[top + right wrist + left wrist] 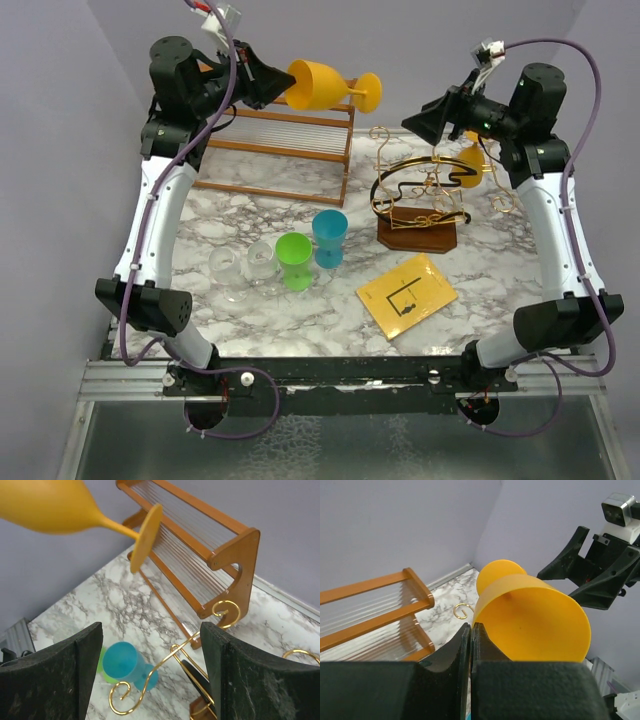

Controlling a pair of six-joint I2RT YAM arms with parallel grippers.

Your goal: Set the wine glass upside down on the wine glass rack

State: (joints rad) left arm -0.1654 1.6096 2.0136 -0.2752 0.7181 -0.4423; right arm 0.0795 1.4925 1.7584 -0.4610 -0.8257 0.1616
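My left gripper (272, 78) is shut on the rim of a yellow wine glass (320, 85) and holds it on its side, high above the back of the table, foot pointing right. In the left wrist view the fingertips (479, 630) pinch the bowl's edge (535, 625). The wine glass rack (425, 195) is gold wire on a dark brown base (418, 236), at the right. Another yellow glass (470, 160) hangs on it. My right gripper (425, 120) is open and empty above the rack; its view shows the held glass (60, 505) and a gold hook (170, 662) between its fingers.
An orange-brown slatted shelf (280, 140) stands at the back left, below the held glass. A green cup (294, 260), a blue cup (329, 238) and clear glasses (240, 268) stand mid-table. A yellow card (406, 294) lies front right.
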